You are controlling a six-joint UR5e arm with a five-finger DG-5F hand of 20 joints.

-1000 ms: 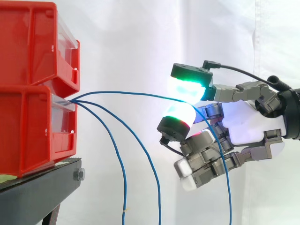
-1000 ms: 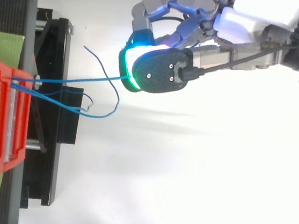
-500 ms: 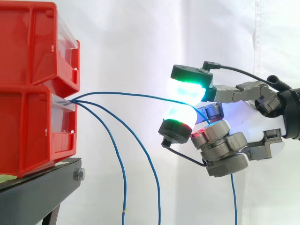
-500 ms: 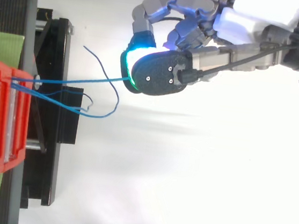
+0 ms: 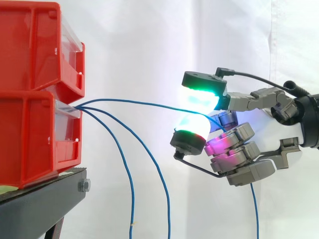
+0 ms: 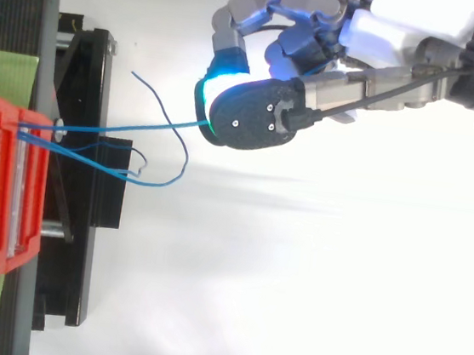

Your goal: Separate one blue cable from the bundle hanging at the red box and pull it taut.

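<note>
The hand grips one blue cable, apparently pinched between two glowing pads, with its other fingers curled. The cable runs nearly straight from the lower red bin. Two other cables hang slack below it.

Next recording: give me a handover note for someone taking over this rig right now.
Hand: shut, glowing pads pinching one blue cable; remaining fingers curled beneath.
Things: that cable runs from the lower red bin to the pinch, tail hanging below the hand. The other two cables droop from the same bin beside the black stand.
Done: one cable separated and gripped.
Left: it bows slightly; pull away from the bin until straight.
</note>
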